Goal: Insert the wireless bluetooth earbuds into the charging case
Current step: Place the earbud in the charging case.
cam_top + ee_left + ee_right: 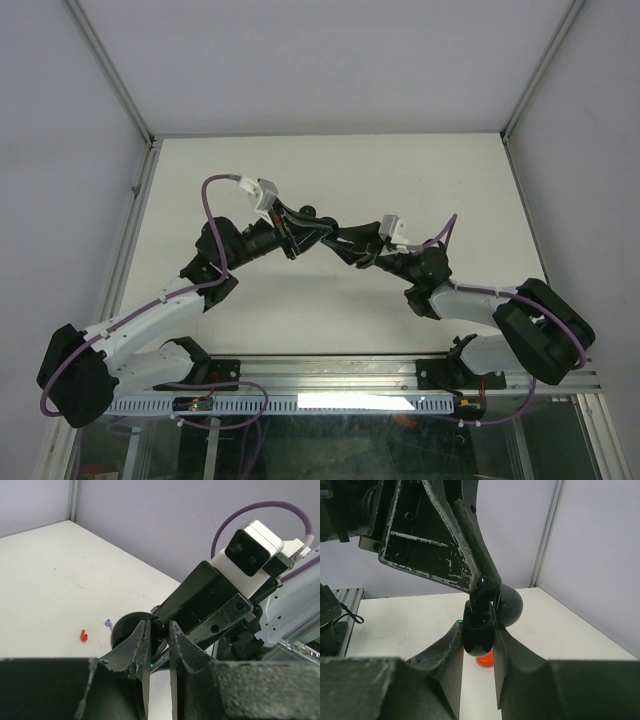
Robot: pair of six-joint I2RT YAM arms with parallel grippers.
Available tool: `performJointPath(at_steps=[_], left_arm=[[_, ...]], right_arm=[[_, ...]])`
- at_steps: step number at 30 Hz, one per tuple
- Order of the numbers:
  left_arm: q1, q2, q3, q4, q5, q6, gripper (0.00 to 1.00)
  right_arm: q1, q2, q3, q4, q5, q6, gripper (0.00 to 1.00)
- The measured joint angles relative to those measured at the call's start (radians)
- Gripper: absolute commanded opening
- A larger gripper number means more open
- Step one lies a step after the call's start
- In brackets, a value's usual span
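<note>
The left arm and the right arm lean in over the middle of the white table. The left gripper and the right gripper meet tip to tip above it, a dark tangle in which the jaws cannot be made out. A purple cable loops over the left wrist. A metal rail runs along the near edge.

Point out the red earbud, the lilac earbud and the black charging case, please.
red earbud (pixel 83 636): left wrist view, on its curved body.
lilac earbud (pixel 108 623): left wrist view, on its body.
black charging case (pixel 479 637): right wrist view, on its lower shell.
</note>
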Motion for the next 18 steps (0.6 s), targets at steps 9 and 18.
performJointPath(at_steps=[9, 18], left_arm=[[0.0, -0.034, 0.014, -0.083, -0.023, 0.025, 0.06], [0.0, -0.036, 0.067, -0.178, -0.029, 0.035, 0.06]], right_arm=[[0.002, -0.004, 0.0, -0.006, 0.0, -0.001, 0.0], [0.002, -0.01, 0.0, -0.006, 0.0, -0.002, 0.0]])
